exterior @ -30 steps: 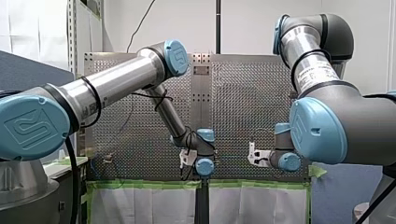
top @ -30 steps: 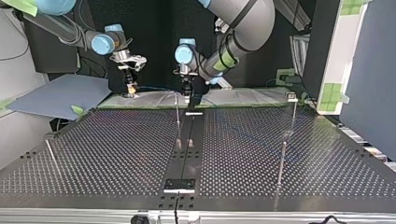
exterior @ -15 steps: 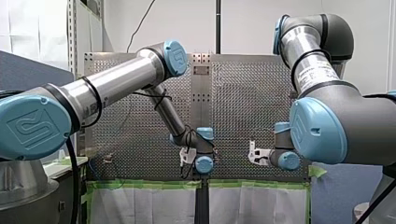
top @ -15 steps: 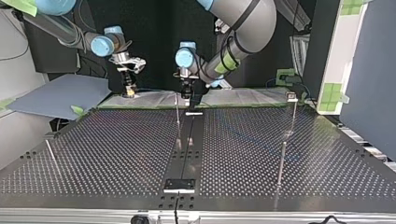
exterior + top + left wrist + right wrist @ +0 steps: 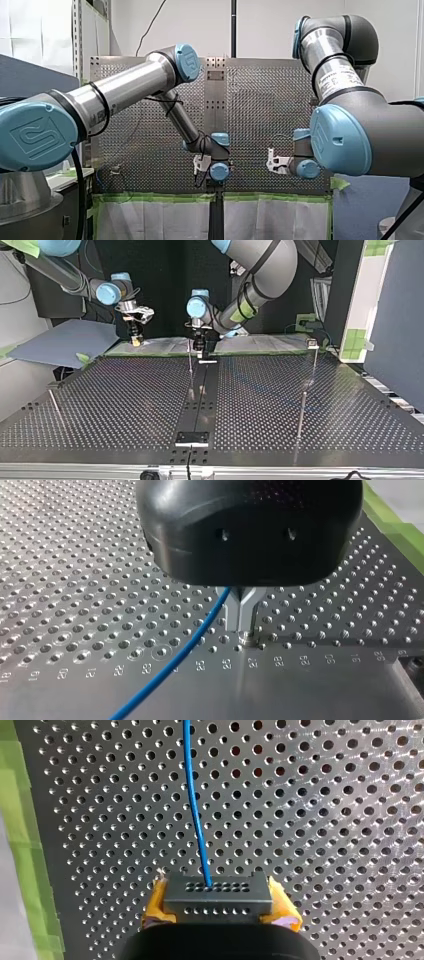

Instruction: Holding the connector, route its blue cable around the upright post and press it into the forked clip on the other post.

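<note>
In the right wrist view my right gripper (image 5: 218, 904) is shut on a dark connector block (image 5: 218, 892), gripped between yellow pads (image 5: 156, 907). The blue cable (image 5: 196, 805) runs ahead from the block over the perforated table. In the top view that gripper (image 5: 134, 340) hangs at the far left edge of the table. My left gripper (image 5: 200, 344) stands low beside a thin upright post (image 5: 190, 367). In the left wrist view its grey metal fingers (image 5: 235, 611) meet in a Y under the black housing. The blue cable (image 5: 175, 655) runs up between them.
Other thin posts stand on the perforated table (image 5: 125, 405): one with a small head piece (image 5: 313, 345) at the top view's right, one nearer (image 5: 301, 415), one at the left (image 5: 54, 405). Green tape (image 5: 150, 352) lines the far edge.
In the top view my right gripper has shifted left with the connector. My left gripper has come a little nearer and edged left, toward the post.
</note>
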Robot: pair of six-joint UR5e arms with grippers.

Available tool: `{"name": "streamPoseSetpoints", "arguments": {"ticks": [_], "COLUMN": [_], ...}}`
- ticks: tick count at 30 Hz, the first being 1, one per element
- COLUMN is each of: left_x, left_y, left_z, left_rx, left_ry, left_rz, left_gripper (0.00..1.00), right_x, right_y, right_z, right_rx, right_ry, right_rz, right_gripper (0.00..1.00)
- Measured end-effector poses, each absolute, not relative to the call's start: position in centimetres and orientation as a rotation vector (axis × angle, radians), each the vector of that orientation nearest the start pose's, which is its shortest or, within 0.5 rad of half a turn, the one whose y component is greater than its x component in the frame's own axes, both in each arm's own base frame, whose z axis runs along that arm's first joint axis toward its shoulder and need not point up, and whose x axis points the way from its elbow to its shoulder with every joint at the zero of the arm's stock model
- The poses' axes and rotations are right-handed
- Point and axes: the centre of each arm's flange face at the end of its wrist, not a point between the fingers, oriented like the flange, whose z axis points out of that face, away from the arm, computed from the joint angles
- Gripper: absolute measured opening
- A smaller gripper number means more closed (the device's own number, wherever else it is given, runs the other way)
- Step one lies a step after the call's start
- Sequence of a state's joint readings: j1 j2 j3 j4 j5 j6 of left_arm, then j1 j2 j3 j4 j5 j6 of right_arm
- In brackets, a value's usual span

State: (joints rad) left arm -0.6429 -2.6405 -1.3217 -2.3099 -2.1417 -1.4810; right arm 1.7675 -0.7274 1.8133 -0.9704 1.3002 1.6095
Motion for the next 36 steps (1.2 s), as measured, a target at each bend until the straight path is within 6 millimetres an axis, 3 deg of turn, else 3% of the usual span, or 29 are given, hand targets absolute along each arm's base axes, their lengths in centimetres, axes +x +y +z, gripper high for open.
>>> {"name": "streamPoseSetpoints", "arguments": {"ticks": [5, 7, 8, 10, 12, 13, 17, 19, 20, 21, 29, 36], "left_x": [53.4, 53.5, 53.5, 53.5, 53.4, 53.4, 53.4, 53.4, 53.4, 53.4, 52.9, 52.0], "left_y": [-49.7, -49.6, -49.6, -49.5, -49.4, -49.3, -49.2, -49.1, -49.1, -49.0, -48.8, -48.8], "left_z": [-1.9, -1.9, -1.9, -1.9, -1.9, -2.0, -2.1, -2.2, -2.2, -2.3, -2.0, -0.5], "left_rx": [0.121, 0.122, 0.122, 0.122, 0.123, 0.125, 0.149, 0.168, 0.176, 0.189, 0.241, 0.235], "left_ry": [1.557, 1.558, 1.558, 1.560, 1.564, 1.566, 1.579, 1.590, 1.594, 1.601, 1.644, 1.671], "left_rz": [0.013, 0.016, 0.018, 0.029, 0.045, 0.052, 0.068, 0.069, 0.069, 0.068, 0.115, 0.159], "left_gripper": [0.01, 0.26, 0.26, 0.48, 0.52, 0.64, 0.70, 0.84, 0.84, 0.99, 0.99, 0.99], "right_x": [27.2, 27.2, 27.3, 27.3, 27.3, 27.3, 27.3, 27.3, 27.3, 27.3, 27.3, 27.3], "right_y": [-54.9, -55.0, -55.0, -55.1, -55.1, -55.1, -55.1, -55.1, -55.1, -55.1, -55.1, -55.1], "right_z": [-0.8, -0.8, -0.7, -0.7, -0.7, -0.7, -0.7, -0.7, -0.7, -0.7, -0.8, -0.8], "right_rx": [1.619, 1.617, 1.616, 1.615, 1.614, 1.614, 1.615, 1.616, 1.616, 1.616, 1.617, 1.619], "right_ry": [-1.073, -1.071, -1.071, -1.070, -1.069, -1.069, -1.069, -1.069, -1.069, -1.069, -1.070, -1.070], "right_rz": [1.518, 1.519, 1.519, 1.519, 1.520, 1.520, 1.520, 1.520, 1.520, 1.520, 1.520, 1.520], "right_gripper": [0.00, 0.00, 0.00, 0.00, 0.00, 0.00, 0.00, 0.00, 0.00, 0.00, 0.00, 0.00]}}
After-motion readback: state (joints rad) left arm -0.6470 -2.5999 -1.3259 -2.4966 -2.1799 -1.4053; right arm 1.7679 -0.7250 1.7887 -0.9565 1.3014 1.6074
